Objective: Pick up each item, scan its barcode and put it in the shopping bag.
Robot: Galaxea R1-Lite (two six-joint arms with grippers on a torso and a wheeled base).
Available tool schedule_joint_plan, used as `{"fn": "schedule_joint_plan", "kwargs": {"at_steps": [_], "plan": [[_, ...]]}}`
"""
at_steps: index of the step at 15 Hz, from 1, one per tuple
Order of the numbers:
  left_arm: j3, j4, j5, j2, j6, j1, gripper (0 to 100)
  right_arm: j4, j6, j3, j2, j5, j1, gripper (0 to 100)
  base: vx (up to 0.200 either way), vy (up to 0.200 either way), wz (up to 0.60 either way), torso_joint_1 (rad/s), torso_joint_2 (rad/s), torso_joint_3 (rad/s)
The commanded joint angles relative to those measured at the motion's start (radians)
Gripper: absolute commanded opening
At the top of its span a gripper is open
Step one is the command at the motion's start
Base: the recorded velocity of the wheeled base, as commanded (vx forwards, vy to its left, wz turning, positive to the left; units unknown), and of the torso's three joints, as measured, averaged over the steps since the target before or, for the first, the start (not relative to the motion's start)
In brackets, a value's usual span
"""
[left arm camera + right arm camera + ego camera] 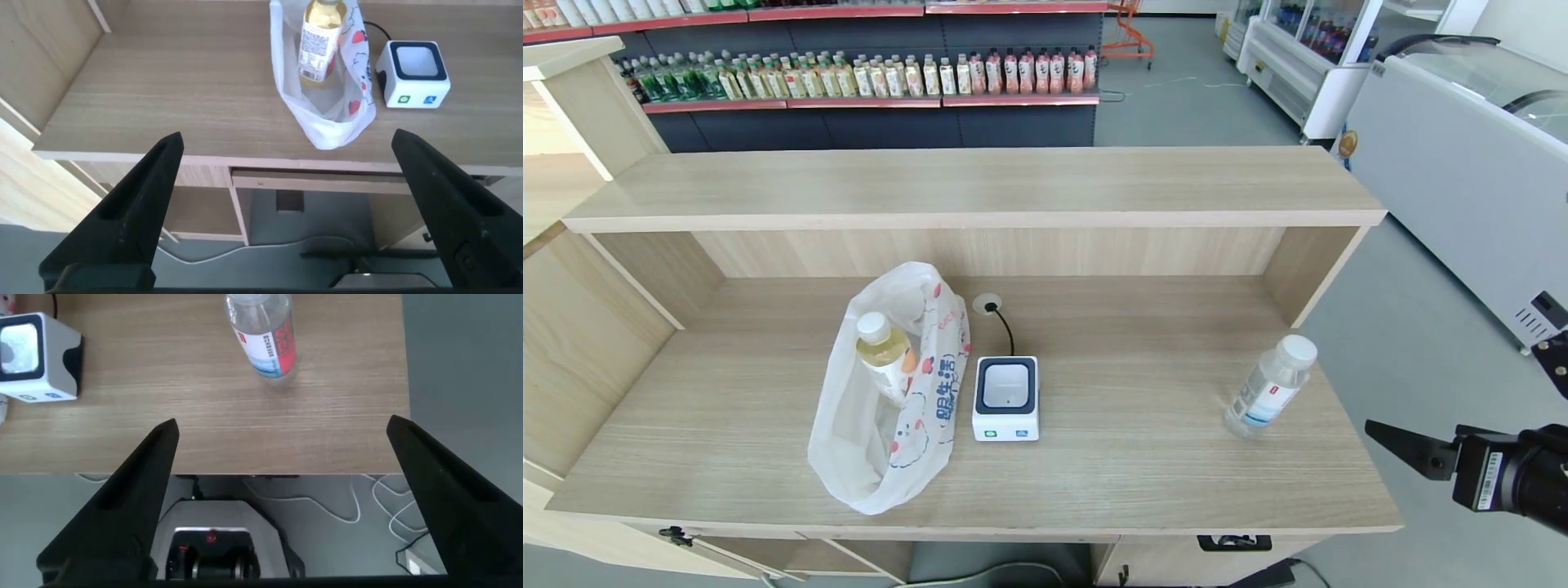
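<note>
A white plastic shopping bag [890, 425] lies open on the wooden counter, left of centre, with a bottle of yellow drink [882, 353] standing inside it. Right beside the bag sits the white barcode scanner [1005, 398]. A clear water bottle [1270, 385] with a white cap stands near the counter's right end. My left gripper [286, 212] hangs open off the counter's front edge, facing the bag [327, 122] and the bottle in it [317, 41]. My right gripper [278, 506] is open too, off the front edge before the water bottle [263, 335]; one of its fingers [1409, 445] shows at the right.
The counter [1135, 457] has a raised back shelf [980, 188] and side walls. A black cable [1005, 327] runs from the scanner to a hole at the back. A white freezer [1462, 163] stands to the right, and drink shelves [866, 77] lie beyond.
</note>
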Motion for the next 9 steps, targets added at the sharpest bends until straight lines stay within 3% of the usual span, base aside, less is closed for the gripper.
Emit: {"fn": "schedule_joint_plan", "kwargs": {"at_steps": [1,2,5,7,9], "plan": [[0.000,0.000,0.000,0.000,0.002,0.001,100,-0.003,-0.002,0.006,0.045,-0.016,-0.022,100,0.000,0.000,0.00,0.000,0.00,0.000],[0.000,0.000,0.000,0.000,0.002,0.001,100,-0.006,-0.005,0.002,0.069,-0.036,-0.041,100,0.000,0.000,0.00,0.000,0.00,0.000],[0.000,0.000,0.000,0.000,0.002,0.001,100,-0.025,-0.005,-0.007,0.112,-0.051,-0.049,100,0.000,-0.200,0.00,0.004,0.01,0.004],[0.000,0.000,0.000,0.000,0.002,0.001,100,-0.034,-0.003,-0.011,0.131,-0.050,-0.045,100,0.000,0.000,0.00,0.000,0.00,0.000],[0.000,0.000,0.000,0.000,0.002,0.001,100,-0.126,0.000,-0.014,0.204,-0.045,-0.045,100,0.000,0.000,0.00,0.000,0.00,0.000]]}}
